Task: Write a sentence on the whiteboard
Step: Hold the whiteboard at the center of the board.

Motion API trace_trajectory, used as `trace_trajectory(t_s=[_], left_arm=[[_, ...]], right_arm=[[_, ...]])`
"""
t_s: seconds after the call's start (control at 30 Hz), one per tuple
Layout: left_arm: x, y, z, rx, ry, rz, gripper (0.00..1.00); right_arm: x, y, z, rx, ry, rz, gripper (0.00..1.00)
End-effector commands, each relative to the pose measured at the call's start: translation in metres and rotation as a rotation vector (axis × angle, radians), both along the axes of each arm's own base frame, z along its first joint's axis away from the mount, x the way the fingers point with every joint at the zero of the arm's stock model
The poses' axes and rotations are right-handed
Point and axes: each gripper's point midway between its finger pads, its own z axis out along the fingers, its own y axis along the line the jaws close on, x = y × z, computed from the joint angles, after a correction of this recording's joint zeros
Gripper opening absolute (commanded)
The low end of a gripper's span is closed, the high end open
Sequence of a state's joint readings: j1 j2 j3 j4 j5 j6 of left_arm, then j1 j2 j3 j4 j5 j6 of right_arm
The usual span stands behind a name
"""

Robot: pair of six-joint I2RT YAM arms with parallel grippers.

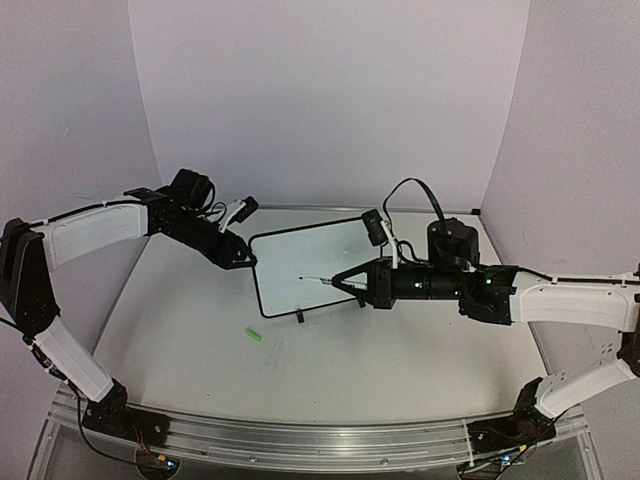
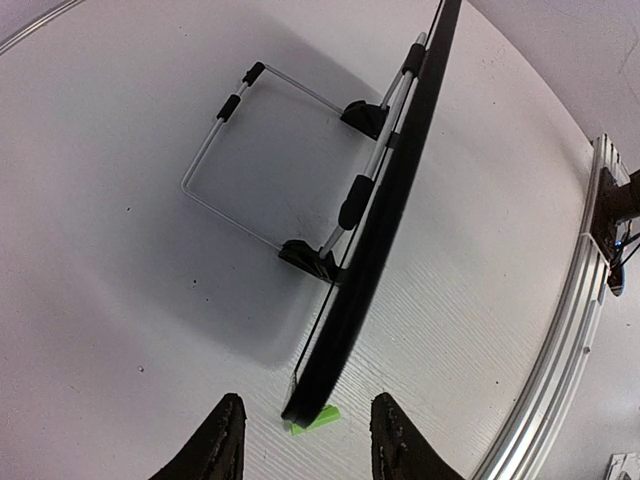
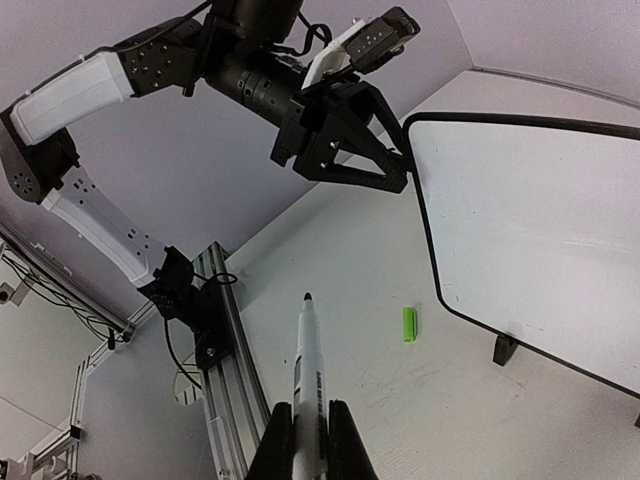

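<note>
Fingers point(image 2: 215, 445) of the left gripper point(image 1: 247, 260) stand apart on either side of the left edge of the small white rectangular whiteboard point(image 1: 310, 262) with its thin black rounded frame. A gap shows on each side, so the jaws are partly open and grip nothing. The whiteboard stands near the middle of the table, propped on a bent wire stand point(image 2: 230, 107) and two small black feet point(image 3: 504, 349). It leans back with its face turned toward the arms. Its long axis runs left to right across the table, the right end a little farther from the arms. On the table just in front of its lower left corner lies a small bright green cap point(image 1: 254, 336). To the right, a slim white marker pen point(image 3: 308, 370) lies almost level with its dark tip pointing left; in the right wrist view the tip stands clear of the board's face. The right gripper point(image 1: 343, 281) is closed tight around the pen's barrel. The table point(image 1: 200, 350) is white and faintly grained, with a ribbed aluminium rail point(image 1: 320, 435) along its near edge and pale lilac walls point(image 1: 330, 100) curving behind.
</note>
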State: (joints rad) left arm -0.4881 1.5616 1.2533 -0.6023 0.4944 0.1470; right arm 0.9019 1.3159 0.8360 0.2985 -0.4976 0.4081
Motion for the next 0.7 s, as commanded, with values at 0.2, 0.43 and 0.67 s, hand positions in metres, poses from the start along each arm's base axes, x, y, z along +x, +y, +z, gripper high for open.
trace_trajectory(t_s=[0.2,0.43,0.67], left_arm=[[0.006,0.0,0.007,0.016,-0.061,-0.032,0.29],[0.005,0.002,0.004,0.03,-0.064,-0.034,0.19],[0.001,-0.002,0.006,0.007,-0.06,-0.059,0.08]], right_arm=[[0.012,0.008,0.016,0.023,-0.065,-0.017,0.0],[0.024,0.007,0.012,-0.017,-0.088,-0.088,0.0],[0.028,0.009,0.006,-0.035,-0.095,-0.113,0.0]])
